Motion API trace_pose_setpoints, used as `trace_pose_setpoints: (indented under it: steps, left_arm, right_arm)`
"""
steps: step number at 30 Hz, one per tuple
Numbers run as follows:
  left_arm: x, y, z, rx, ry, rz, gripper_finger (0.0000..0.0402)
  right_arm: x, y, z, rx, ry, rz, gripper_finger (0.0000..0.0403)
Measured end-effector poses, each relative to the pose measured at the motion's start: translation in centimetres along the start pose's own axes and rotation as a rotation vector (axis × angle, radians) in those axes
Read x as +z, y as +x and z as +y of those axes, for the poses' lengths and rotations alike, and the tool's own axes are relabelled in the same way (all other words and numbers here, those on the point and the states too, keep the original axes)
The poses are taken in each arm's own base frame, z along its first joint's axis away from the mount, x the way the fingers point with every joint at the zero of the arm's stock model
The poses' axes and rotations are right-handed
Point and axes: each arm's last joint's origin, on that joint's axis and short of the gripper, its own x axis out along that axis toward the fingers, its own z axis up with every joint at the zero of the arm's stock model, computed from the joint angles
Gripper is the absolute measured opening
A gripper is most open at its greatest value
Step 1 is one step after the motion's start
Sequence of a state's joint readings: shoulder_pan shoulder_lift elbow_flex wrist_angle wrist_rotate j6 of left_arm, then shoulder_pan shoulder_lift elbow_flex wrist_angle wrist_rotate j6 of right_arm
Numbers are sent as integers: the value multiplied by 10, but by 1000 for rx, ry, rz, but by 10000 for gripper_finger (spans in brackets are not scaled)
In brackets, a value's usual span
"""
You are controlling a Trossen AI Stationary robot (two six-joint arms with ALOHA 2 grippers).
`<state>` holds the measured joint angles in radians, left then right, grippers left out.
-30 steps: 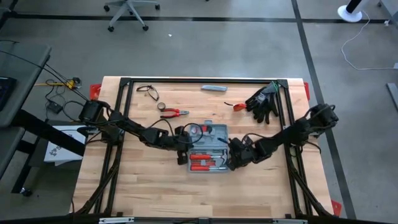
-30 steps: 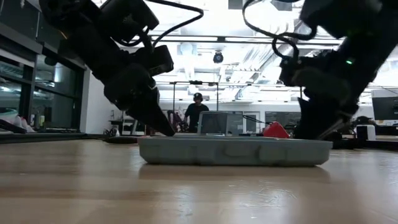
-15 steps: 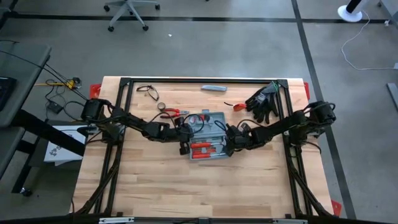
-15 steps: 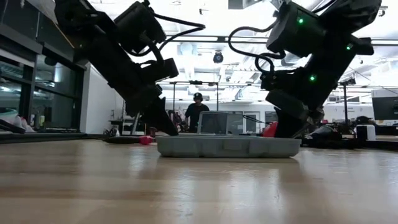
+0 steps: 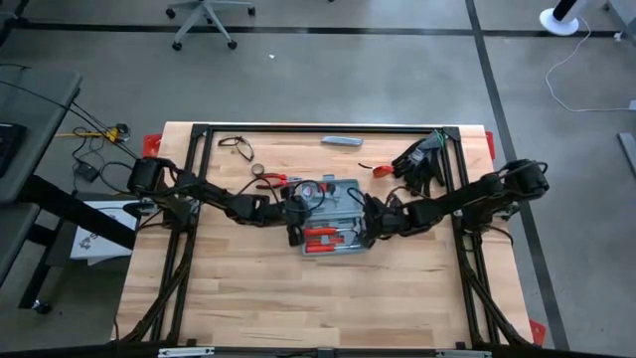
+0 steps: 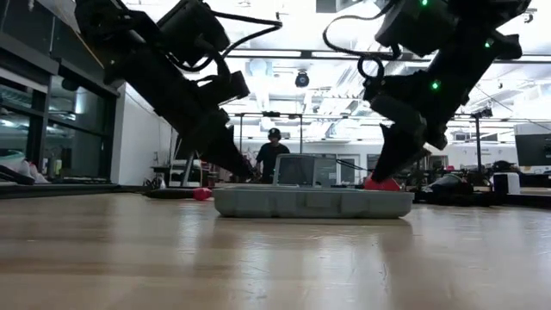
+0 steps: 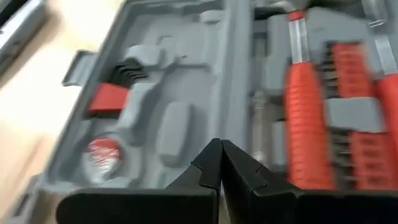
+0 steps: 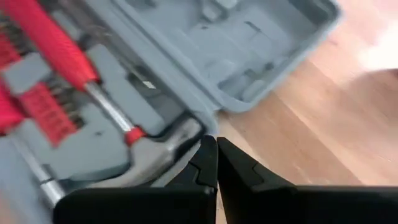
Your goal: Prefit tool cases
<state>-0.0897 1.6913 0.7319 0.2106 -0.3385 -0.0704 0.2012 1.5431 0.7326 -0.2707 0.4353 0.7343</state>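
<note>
The blue-grey tool case lies open and flat on the wooden table, its two halves side by side, with red-handled tools in the near half. It also shows in the low view. My left gripper is shut at the case's left end. It also shows in the low view and in its wrist view. My right gripper is shut at the case's right end. It also shows in the low view and in its wrist view. My left gripper sets its shut fingertips against the case's left end, at the hinge ridge between the two halves. The fingers slant down from the table's left. The case lies flat on the table. My right gripper sets its shut fingertips against the case's right end, by the hinge line beside the hammer head. The fingers slant down from the table's right. I cannot tell whether they rest on the rim or only beside it.
Red-handled pliers and a small round object lie just beyond the case on the far left. A slim grey bar, black gloves and a small red thing lie near the far edge. A black frame borders the table.
Both grippers have gone toward the table's far edge, one at each end of the case, staying shut. The open case has slid along the table toward the far edge between them, staying flat. Most of the slide came early in the second.
</note>
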Motion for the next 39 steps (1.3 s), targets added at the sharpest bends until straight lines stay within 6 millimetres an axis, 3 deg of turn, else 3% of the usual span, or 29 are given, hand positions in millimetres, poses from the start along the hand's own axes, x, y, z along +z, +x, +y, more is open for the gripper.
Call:
trace_pose_setpoints:
  steps: [10, 19, 23, 33, 39]
  left_arm:
    - [5, -3, -11, -72, 39, -57, 1]
    - [9, -4, -11, -101, 26, -93, 8]
    - [9, -4, -12, -148, 46, -92, 40]
    - [11, -4, -13, -164, 59, -119, 171]
    - [13, -4, -13, -165, 55, -134, 219]
  right_arm:
    - [-11, -3, 17, 95, 8, 22, 0]
    - [-3, 0, 17, 132, 8, -10, 0]
    - [-4, 0, 16, 127, 1, -3, 0]
    - [-4, 0, 16, 128, -7, 9, 0]
    - [-5, 4, 14, 116, -18, 26, 0]
